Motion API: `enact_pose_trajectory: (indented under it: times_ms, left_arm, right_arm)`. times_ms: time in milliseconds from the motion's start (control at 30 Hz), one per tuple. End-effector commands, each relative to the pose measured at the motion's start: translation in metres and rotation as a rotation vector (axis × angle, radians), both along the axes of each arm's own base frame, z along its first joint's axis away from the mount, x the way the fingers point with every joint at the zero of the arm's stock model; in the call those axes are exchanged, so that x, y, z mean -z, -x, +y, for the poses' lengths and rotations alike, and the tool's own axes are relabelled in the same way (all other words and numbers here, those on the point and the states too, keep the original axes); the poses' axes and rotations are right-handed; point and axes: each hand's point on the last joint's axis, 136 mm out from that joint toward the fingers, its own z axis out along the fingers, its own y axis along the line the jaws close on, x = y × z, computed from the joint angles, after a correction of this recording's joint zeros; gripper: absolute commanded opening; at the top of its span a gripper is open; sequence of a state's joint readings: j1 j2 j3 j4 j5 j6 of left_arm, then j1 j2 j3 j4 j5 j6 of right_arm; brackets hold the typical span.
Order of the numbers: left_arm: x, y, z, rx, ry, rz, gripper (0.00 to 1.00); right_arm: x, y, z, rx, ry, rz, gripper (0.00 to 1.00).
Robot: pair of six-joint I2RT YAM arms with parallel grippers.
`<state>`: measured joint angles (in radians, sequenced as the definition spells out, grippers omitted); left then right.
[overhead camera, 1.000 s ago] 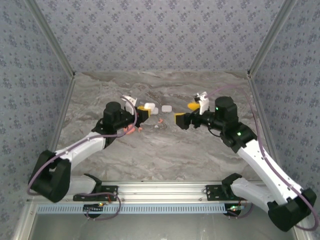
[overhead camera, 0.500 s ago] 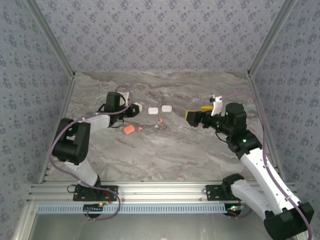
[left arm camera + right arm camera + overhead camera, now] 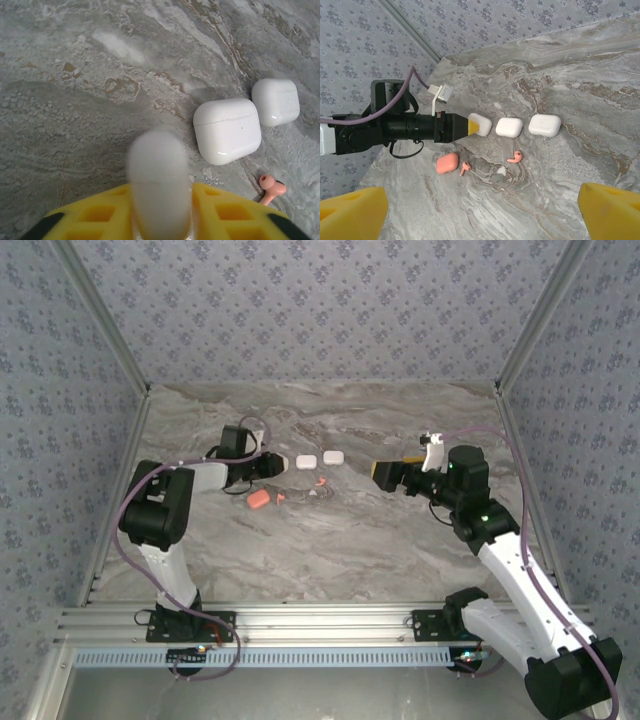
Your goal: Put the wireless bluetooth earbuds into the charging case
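Left gripper (image 3: 474, 128) has a white case (image 3: 159, 185) between its fingers, gripped or loose, can't tell. Right gripper (image 3: 385, 475) is wide open, empty. Two more cases (image 3: 227, 130) alongside; right wrist adds orange case (image 3: 447, 163), earbuds (image 3: 516, 157).

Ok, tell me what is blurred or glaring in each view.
Left wrist: the rounded white case between the left gripper's yellow fingers is blurred; the two glossy white cases beyond are sharp, with soft highlights. Right wrist: the right gripper's yellow fingertips look soft, the marble table crisp. Top external: evenly lit.

Soft even light; blurred left-wrist foreground.
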<state>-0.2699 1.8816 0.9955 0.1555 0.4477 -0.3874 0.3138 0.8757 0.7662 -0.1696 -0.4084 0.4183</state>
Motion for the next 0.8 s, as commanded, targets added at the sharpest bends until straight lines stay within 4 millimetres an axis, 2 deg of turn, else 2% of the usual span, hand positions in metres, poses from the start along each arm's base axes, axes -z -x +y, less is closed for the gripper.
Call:
enact_pose_trajectory:
  times_ms: [0, 167, 267, 367, 567, 700, 767]
  left_arm:
    - [0.004, -0.004, 0.006, -0.008, -0.025, 0.010, 0.39]
    - [-0.007, -0.006, 0.013, -0.015, -0.034, -0.014, 0.46]
    - [-0.025, -0.006, 0.015, -0.012, -0.017, -0.046, 0.50]
    - [-0.053, -0.004, 0.017, -0.009, 0.004, -0.100, 0.53]
    - [-0.114, 0.016, 0.036, -0.067, -0.017, -0.246, 0.60]
    - [-0.135, 0.039, 0.061, -0.169, -0.025, -0.275, 0.67]
    - [-0.141, 0.051, 0.076, -0.227, -0.010, -0.273, 0.70]
  right_arm:
    - [-0.002, 0.002, 0.004, -0.037, 0.035, -0.016, 1.00]
    - [0.003, -0.001, 0.008, -0.074, 0.141, -0.072, 1.00]
    - [0.007, -0.004, 0.017, -0.124, 0.196, -0.112, 1.00]
    - [0.013, -0.006, 0.034, -0.224, 0.264, -0.169, 1.00]
    - [0.046, -0.001, 0.089, -0.570, 0.463, -0.294, 1.00]
    - [0.073, -0.002, 0.129, -0.810, 0.568, -0.359, 1.00]
    - [0.086, -0.010, 0.147, -0.880, 0.633, -0.403, 1.00]
